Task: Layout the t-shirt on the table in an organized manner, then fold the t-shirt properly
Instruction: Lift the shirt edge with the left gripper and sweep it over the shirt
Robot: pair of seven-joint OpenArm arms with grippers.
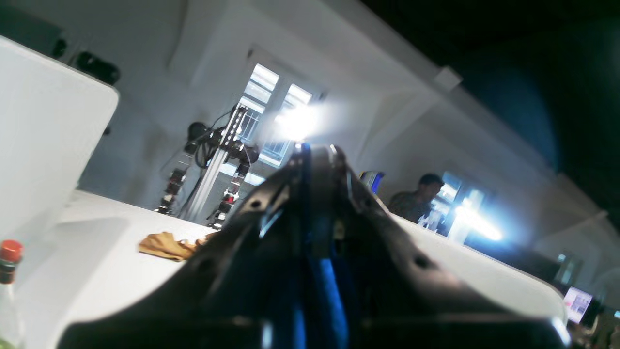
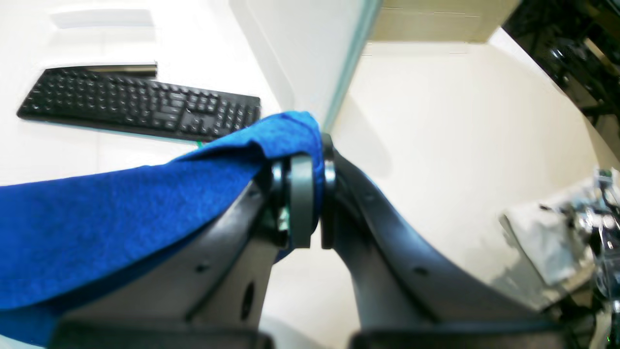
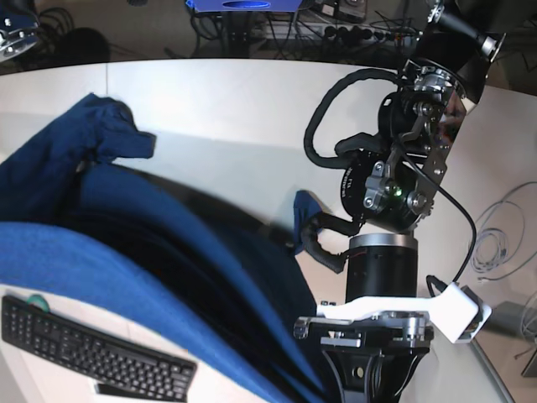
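Large dark navy blue soft-fabric t-shirt (image 3: 126, 252) lifted, bunched above white smooth surface (image 3: 235, 109). Right gripper (image 2: 310, 203) and left gripper (image 1: 315, 194) fingers clamped on cloth. Layout unfinished; folding not yet begun.

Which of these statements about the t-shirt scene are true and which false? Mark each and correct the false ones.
1. The right gripper is shut on the t-shirt. True.
2. The t-shirt lies folded flat on the table. False: it hangs lifted and spread.
3. A black keyboard rests on the table. True.
4. The left gripper stands wide open. False: it is shut on blue cloth.
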